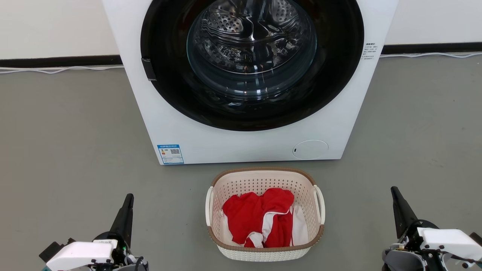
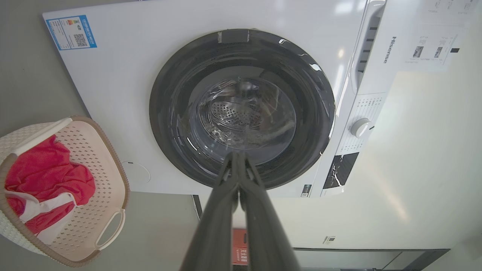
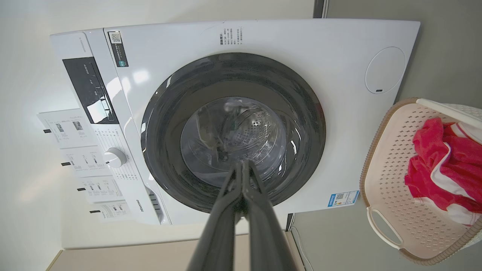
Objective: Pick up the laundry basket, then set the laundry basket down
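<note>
The washer (image 1: 244, 143) carries the brand Hisense (image 2: 388, 49) at the upper right of the left wrist view. A blue label (image 1: 170, 154) with a QR code sits at its lower left corner in the head view; its print is too small to read. The basket (image 1: 260, 183) stands on the floor (image 1: 75, 131) at lower centre, just before the washer, holding red-and-white cloth (image 1: 260, 218). The left claw (image 1: 129, 197) at lower left and right claw (image 1: 394, 191) at lower right each have fingers pressed together, empty, well apart from the basket.
</note>
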Motion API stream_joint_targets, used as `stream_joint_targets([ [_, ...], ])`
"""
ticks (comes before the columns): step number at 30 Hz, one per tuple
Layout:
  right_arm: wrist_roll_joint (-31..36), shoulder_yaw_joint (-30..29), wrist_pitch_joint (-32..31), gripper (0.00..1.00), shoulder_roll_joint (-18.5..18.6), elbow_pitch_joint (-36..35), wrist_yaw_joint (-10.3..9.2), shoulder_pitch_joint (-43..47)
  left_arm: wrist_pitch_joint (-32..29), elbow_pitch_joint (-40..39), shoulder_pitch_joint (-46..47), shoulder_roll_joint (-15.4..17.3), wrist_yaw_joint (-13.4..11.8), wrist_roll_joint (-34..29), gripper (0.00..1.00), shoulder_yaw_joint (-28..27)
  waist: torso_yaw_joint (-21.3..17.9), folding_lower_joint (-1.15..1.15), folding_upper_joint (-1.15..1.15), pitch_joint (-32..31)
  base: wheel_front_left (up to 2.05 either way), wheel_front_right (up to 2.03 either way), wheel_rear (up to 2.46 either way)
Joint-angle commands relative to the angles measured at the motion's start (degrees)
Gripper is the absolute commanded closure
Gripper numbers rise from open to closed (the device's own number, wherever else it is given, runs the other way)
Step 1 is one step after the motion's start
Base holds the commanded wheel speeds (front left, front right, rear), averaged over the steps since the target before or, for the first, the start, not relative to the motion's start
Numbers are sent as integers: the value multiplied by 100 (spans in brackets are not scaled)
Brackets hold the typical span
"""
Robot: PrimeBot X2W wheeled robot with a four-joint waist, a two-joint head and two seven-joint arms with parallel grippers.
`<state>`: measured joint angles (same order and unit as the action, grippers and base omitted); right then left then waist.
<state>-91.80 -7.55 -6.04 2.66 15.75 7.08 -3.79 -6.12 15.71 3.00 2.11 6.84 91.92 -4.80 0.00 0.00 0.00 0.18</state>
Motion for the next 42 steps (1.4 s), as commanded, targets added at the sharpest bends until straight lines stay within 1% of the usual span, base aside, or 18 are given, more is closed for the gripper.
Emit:
stream_joint_targets([
  [1, -39, 105, -43, 100, 21, -173, 41, -239, -35, -167, 319, 76, 65, 27, 100, -170, 0, 0, 0, 0, 0, 0, 0],
  [6, -39, 105, -43, 100, 21, -173, 41, -239, -35, -167, 319, 76, 65, 27, 100, -170, 0, 0, 0, 0, 0, 0, 0],
  [7, 2, 14, 1, 0, -14, 108, -3, 68, 10, 123, -64, -26, -11, 1, 0, 2, 0, 0, 0, 0, 0, 0, 0],
  [10, 18, 32, 39, 0, -13, 65, -2, 80, 60, 110, -67, -24, -9, -4, 0, 36, -1, 2, 0, 3, 0, 0, 0],
  [14, 55, 68, 103, 0, -7, 5, -1, 106, 127, 95, -71, -21, -7, -14, 0, 81, 1, 13, 0, -6, 0, 0, 0],
  [18, 112, 109, 176, 0, 11, -52, 1, 134, 194, 83, -78, -17, -4, -48, 0, 120, 1, 2, 0, 8, 0, 0, 0],
  [23, 268, 162, 268, 0, 59, -100, 2, 149, 278, 92, -71, -13, -1, -168, 0, 164, 2, 1, 0, 13, 0, 0, 0],
  [39, 1591, 228, 539, 0, 134, -304, 8, 133, 548, 99, -20, 0, -50, -1014, 0, 231, -10, 0, 0, 20, 0, 0, 0],
  [42, 1736, 244, 573, 0, 138, -328, 9, 135, 582, 91, -17, 2, -60, -1128, 0, 244, -12, 0, 0, 20, 0, 0, 0],
])
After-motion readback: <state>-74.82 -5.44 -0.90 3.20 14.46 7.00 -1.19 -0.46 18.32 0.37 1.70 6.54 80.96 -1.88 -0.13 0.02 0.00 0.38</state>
